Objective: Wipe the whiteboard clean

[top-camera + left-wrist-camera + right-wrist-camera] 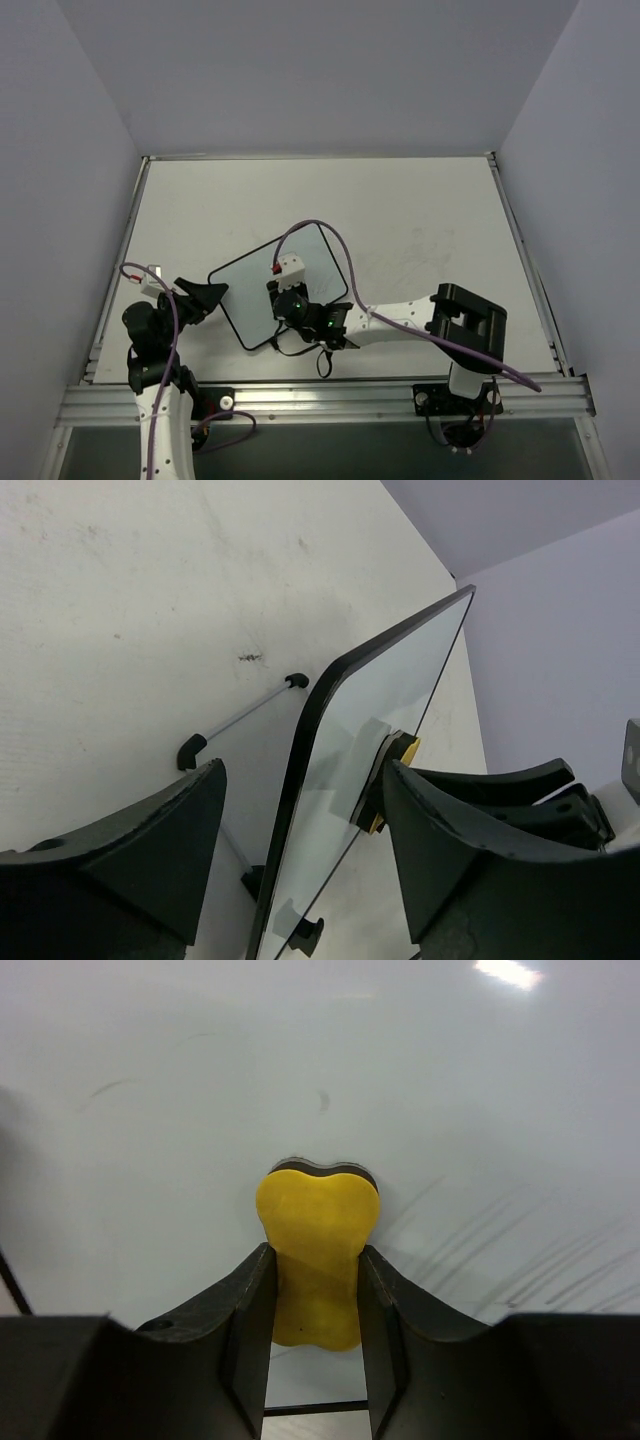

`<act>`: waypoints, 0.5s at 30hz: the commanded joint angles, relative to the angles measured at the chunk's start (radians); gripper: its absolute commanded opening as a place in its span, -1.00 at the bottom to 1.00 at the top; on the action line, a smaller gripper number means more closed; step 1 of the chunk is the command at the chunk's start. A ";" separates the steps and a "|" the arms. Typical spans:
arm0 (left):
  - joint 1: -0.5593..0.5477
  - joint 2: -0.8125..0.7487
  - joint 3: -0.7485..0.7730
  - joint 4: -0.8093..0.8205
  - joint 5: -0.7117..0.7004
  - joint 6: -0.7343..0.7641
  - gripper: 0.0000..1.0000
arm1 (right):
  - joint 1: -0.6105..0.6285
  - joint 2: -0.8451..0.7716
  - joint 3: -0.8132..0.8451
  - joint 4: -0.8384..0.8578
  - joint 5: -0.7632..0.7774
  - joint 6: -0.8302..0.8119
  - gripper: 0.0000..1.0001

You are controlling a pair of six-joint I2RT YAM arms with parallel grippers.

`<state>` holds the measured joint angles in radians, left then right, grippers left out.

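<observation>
Left gripper (205,295): jaws apart, holding nothing; in the left wrist view the 2 fingers straddle the near-left edge of the board without clearly touching it. Closing on that edge would brace the board, by my reading.
Board (275,290): lies at an angle on the table (420,230), between the 2 arms, nearer the left one. In the left wrist view (385,695) it looks tilted up on its feet, with a thin wire stand (240,712) on the table behind it.
Sponge (317,1245): yellow, pinched at its waist, its dark face pressed flat to the board surface.
Right gripper (290,300): clamped on the sponge, over the middle of the board.
Marks left: faint grey streaks to the lower right of the sponge in the right wrist view, 1 small tick above it, a thin arc upper left.
Step in hand: wiping, seemingly well along.
Doing it well: keep the sponge face flat, press lightly and evenly, sweep right across the streaks in overlapping passes, then lift to take the tick and arc.
Risk: a propped board may slide or tip under a hard push.
</observation>
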<state>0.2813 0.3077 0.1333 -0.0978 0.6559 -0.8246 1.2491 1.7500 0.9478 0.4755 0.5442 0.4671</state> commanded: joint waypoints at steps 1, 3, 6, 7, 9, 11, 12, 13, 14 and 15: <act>-0.001 -0.024 0.037 -0.008 0.010 0.016 0.51 | -0.069 -0.052 -0.088 -0.003 0.088 0.031 -1.00; -0.001 -0.025 0.035 -0.011 0.010 0.016 0.55 | -0.073 -0.069 -0.107 0.005 0.109 0.030 -1.00; -0.001 -0.024 0.038 -0.019 0.007 0.022 0.58 | -0.073 -0.066 -0.127 0.026 0.122 0.027 -1.00; -0.001 -0.024 0.040 -0.019 0.005 0.024 0.59 | -0.073 -0.058 -0.129 0.034 0.119 0.025 -1.00; -0.001 -0.025 0.040 -0.023 0.002 0.024 0.61 | -0.053 -0.044 -0.118 0.055 0.115 0.018 -1.00; 0.001 -0.028 0.040 -0.023 0.002 0.024 0.63 | -0.022 -0.012 -0.093 0.060 0.125 0.002 -1.00; -0.001 -0.030 0.040 -0.025 -0.001 0.024 0.63 | 0.011 0.003 -0.063 0.063 0.128 -0.002 -1.00; -0.001 -0.028 0.042 -0.025 0.001 0.024 0.63 | 0.027 0.035 -0.046 0.064 0.131 -0.010 -1.00; -0.001 -0.028 0.042 -0.023 -0.001 0.024 0.63 | 0.042 0.052 -0.028 0.064 0.129 -0.010 -1.00; -0.001 -0.028 0.042 -0.023 -0.001 0.024 0.64 | 0.073 0.068 0.001 0.067 0.128 -0.010 -1.00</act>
<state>0.2810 0.2890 0.1333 -0.1265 0.6559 -0.8219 1.2587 1.7416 0.8860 0.5392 0.6544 0.4686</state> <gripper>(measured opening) 0.815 0.303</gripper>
